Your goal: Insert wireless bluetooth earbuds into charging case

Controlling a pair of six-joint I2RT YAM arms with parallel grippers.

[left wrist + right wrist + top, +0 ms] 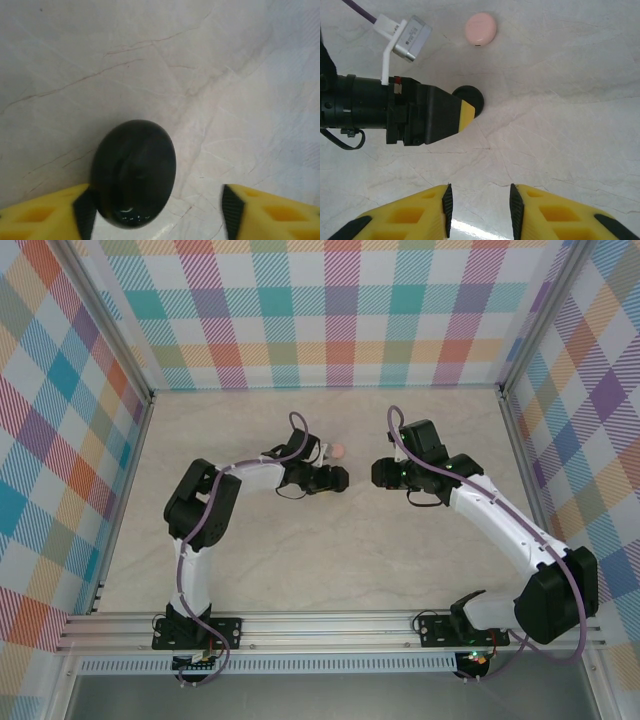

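Standing wide at the left gripper (pixel 159 210), flanking the black charging case (pixel 134 172) resting on the table (pixel 240 75), just beside one pad (pixel 85 212). Hovering narrowly parted at the right gripper (pixel 481 206), holding nothing. Lying farther off, a pink case (pixel 480 28).

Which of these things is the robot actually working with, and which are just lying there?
In use:
black case, between the fingers of the open left tool
right tool, open and empty

Lying about:
pink case, set apart, untouched
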